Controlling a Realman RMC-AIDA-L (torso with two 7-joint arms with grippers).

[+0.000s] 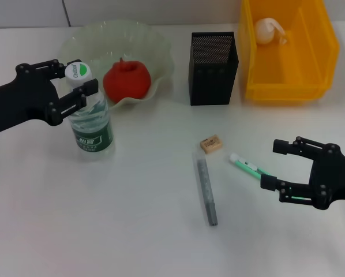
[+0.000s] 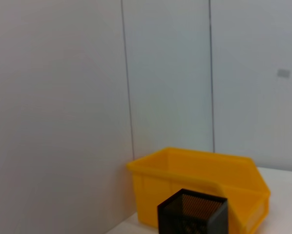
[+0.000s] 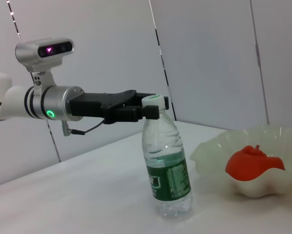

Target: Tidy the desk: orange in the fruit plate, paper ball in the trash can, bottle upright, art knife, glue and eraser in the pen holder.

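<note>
The bottle (image 1: 92, 128) stands upright on the table, left of centre; it also shows in the right wrist view (image 3: 168, 170). My left gripper (image 1: 78, 75) is closed on the bottle's neck just under the cap. The orange (image 1: 126, 79) lies in the fruit plate (image 1: 155, 55). A paper ball (image 1: 267, 30) lies in the trash can (image 1: 328, 57). The pen holder (image 1: 213, 69) stands between plate and can. The eraser (image 1: 211, 143) and the glue (image 1: 207, 192) lie in front of it. My right gripper (image 1: 276, 165) is open, its fingers well above the art knife (image 1: 247, 167).
The wall runs close behind the trash can (image 2: 199, 175) and the pen holder (image 2: 195, 214). The glue lies just left of the art knife, the eraser just above both. The fruit plate (image 3: 209, 151) stands right behind the bottle.
</note>
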